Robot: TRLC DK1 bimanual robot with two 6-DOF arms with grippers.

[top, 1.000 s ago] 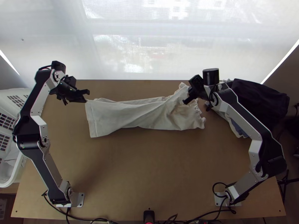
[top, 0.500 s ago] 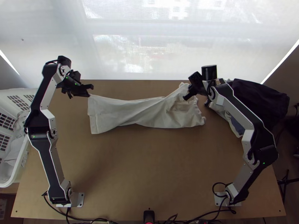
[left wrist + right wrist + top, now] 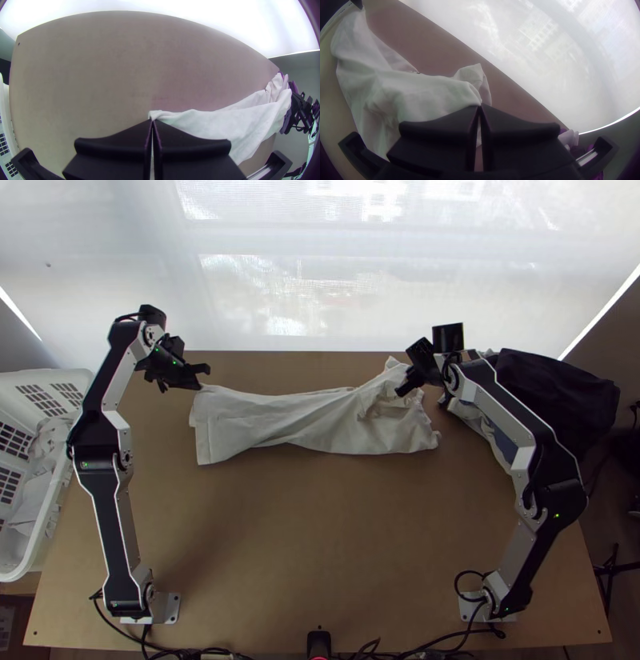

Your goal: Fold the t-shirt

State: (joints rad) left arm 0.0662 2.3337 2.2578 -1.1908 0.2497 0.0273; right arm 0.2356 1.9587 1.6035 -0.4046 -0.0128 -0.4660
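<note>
Surface: from my station I note a light brown wooden table, with a pale, translucent screen standing behind its far edge and daylight coming through. The edge runs straight, just beyond both pincers.

Garment: the white t-shirt lies as a long, narrow, wrinkled strip between my two pincers, twisted near its middle and bunched at the right end.

Left pincer: at the strip's left end, fingers brought together and clamped on the far corner of the t-shirt. The rest of that end hangs down from it toward the near side, with a fairly straight hem.

Right pincer: on the far side of the strip's right end, its tips pinched together on a fold. A loose flap sticks up beside them toward the far edge, and a ruffled end spreads past them to the right.

Edges: a white basket with cloth in it stands at the table's left edge, nearer to me than the left pincer and outward from it. A pile of dark clothing sits to the right of the right pincer, partly under that arm.

Room to move: wood shows from the strip down to the arm bases — the broadest stretch, on the near side of both pincers. Cables run along the near edge.
</note>
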